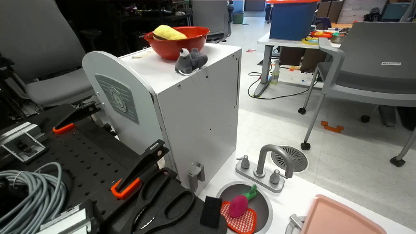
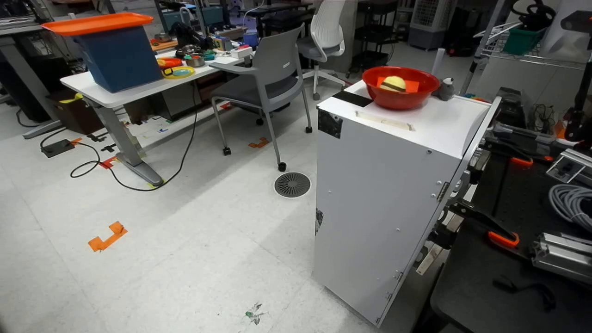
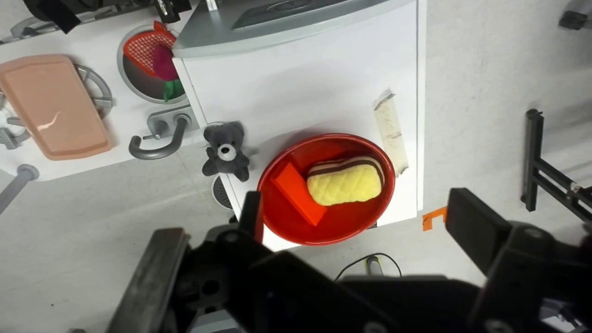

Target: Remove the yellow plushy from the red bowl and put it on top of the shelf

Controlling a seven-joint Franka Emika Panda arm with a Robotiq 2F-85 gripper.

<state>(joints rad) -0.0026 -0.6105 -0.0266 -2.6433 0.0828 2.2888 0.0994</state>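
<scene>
Your claw (image 3: 358, 216) comes nearest in the wrist view, its fingers spread wide with nothing held. Ahead of it stands the shelf (image 3: 296, 90), whose flat white top is your goal. On that top, beyond the fingertips, sits the bowl (image 3: 351, 224), upright in both exterior views. Inside it lies the plushy (image 3: 344, 186), ahead of the gap between your fingers in the wrist view. So neither half of the job is done: it is neither out of the bowl nor on the shelf itself. What you have left, by the look of it, is to reach in, grasp it, lift it past the rim, set it beside the bowl and let go. The bear (image 3: 226, 148), ahead of the claw and just outside one finger's line, likely needs no handling. An orange-red strip (image 3: 298, 194) shares the bowl; you cannot tell whether the plushy touches it.
</scene>
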